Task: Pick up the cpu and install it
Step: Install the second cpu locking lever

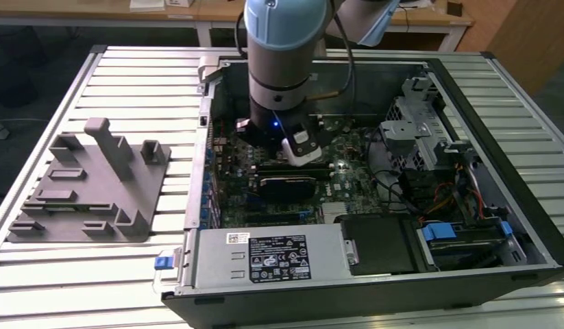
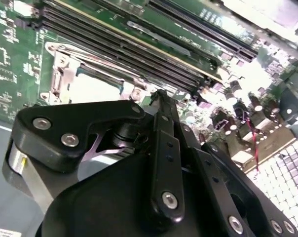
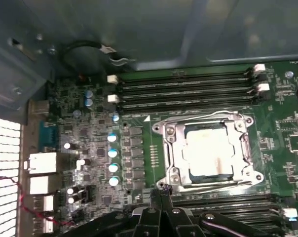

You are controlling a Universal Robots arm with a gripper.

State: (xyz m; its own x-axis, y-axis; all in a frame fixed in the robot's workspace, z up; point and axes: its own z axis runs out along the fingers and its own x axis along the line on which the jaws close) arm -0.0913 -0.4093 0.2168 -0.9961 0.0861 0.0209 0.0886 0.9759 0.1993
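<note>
CPU (image 3: 208,154) is one only, a pale silvery square, and it lies inside the metal-framed socket (image 3: 174,148) on the green motherboard (image 3: 139,148). My gripper (image 3: 162,188) hangs just beside that socket, at the socket's edge. Its two fingertips (image 3: 159,190) are pressed together and I hold nothing between them. In the exterior view my arm (image 1: 279,62) comes straight down from above into the open computer case (image 1: 501,199), and the wrist points down at the board. Around the socket I count two banks of long dark memory slots (image 3: 188,89), one on each side. Outside the case, on the slatted table (image 1: 126,274), stands one grey tray (image 1: 90,185), toward the exterior view's left.
</note>
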